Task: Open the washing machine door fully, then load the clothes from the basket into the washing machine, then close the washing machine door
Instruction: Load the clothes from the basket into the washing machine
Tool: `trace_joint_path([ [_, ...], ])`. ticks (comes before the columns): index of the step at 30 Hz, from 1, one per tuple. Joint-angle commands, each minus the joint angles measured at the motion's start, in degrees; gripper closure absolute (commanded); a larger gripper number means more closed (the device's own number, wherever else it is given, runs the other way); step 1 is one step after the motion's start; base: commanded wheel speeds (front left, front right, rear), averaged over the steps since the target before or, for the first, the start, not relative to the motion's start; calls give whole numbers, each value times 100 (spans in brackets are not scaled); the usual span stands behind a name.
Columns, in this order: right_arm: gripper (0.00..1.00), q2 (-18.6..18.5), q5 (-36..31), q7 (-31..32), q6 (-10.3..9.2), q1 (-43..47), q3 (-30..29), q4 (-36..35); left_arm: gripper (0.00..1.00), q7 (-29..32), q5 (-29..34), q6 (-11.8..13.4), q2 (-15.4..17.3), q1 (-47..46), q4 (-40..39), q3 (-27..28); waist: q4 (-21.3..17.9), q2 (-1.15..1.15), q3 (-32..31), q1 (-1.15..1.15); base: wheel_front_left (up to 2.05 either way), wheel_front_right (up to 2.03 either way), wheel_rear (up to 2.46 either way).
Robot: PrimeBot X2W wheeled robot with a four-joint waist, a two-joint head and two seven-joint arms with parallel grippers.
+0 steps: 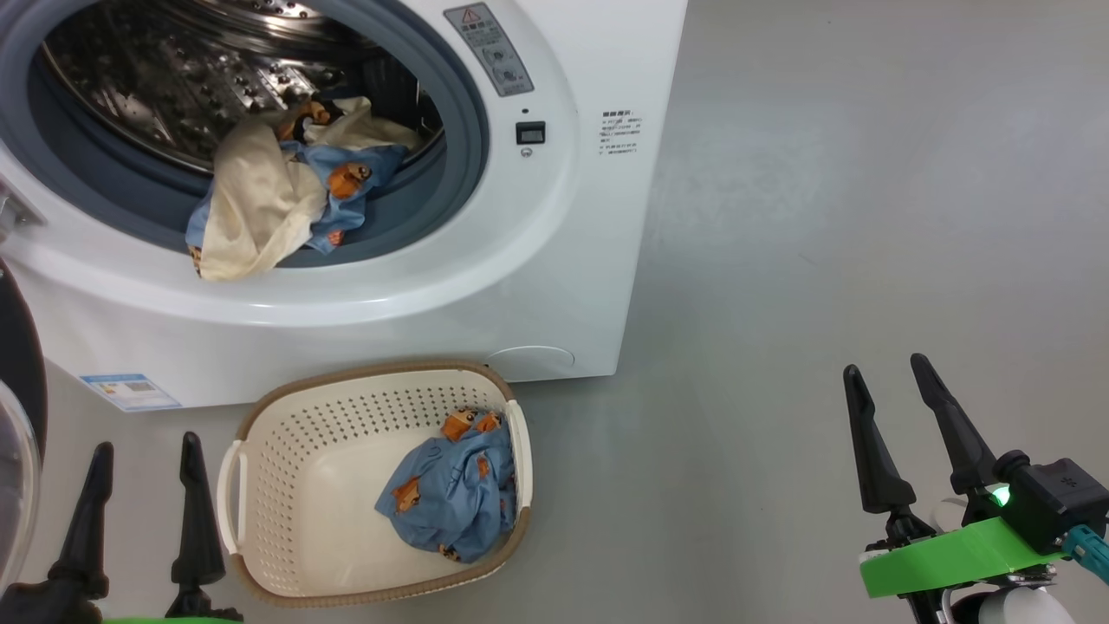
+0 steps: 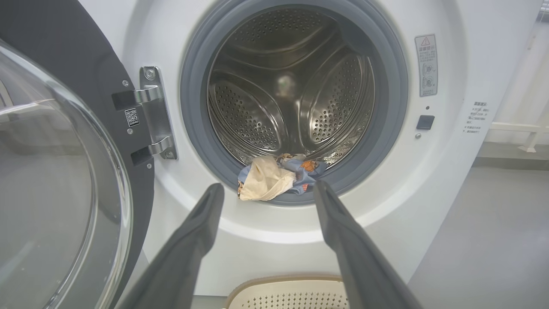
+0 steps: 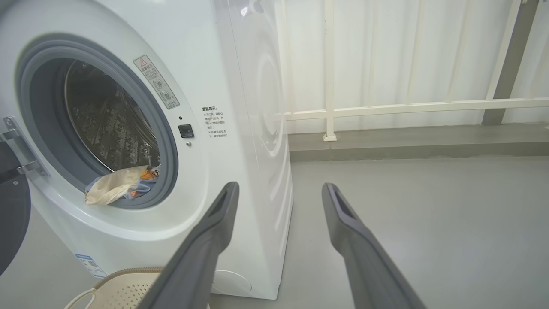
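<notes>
Head view: the washer (image 1: 554, 286) stands on a grey floor (image 1: 823, 217), with its door (image 1: 17, 347) swung open at the left edge. Clothes (image 1: 277, 199) lie in the drum mouth, one cream piece draped over the lower gasket (image 1: 468, 156) with blue cloth beside it. One basket (image 1: 372, 371) is set just before the washer, and one blue garment (image 1: 455, 498) lies in it. Two grippers are seen: the left gripper (image 1: 147, 442) just beside the basket, the right gripper (image 1: 885, 364) well apart over bare floor, both with jaws spread and nothing held. Left wrist view: the steel drum (image 2: 291, 94) is faced between the spread fingers (image 2: 188, 240); the door's glass bowl (image 2: 51, 193) and one hinge (image 2: 156, 113) are seen at the left. Right wrist view: a white railing (image 3: 386, 106) and a low kerb (image 3: 407, 143) are shown beyond the washer's side.
</notes>
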Motion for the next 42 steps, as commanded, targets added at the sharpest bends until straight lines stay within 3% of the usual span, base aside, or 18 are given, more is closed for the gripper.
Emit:
trace_joint_path([
  [1, 0, -67, 20, -45, 41, 6, 124, -162, 0, -31, -28, 3, 95, 2, -192, 175, -1, 0, 11, 0, 0, 0, 0],
  [13, 0, 60, -46, -45, 41, -158, 137, -230, 0, -31, -148, 3, 298, -313, -26, 52, 5, 0, 473, 0, 0, 0, 0],
  [25, 0, 228, -124, -45, 41, -664, 161, -306, 0, -32, -394, 3, 989, -1692, 668, -329, -6, 0, 1495, 0, 0, 0, 0],
  [37, 0, 359, -167, -45, 41, -1096, 294, -296, 0, 59, -941, 3, 2006, -3982, 2411, -1715, -104, 0, 2037, 0, 0, 0, 0],
  [42, 0, 372, -161, -45, 41, -1121, 264, -306, 0, 275, -1228, 3, 2237, -4657, 2829, -2295, -117, 0, 2108, 0, 0, 0, 0],
])
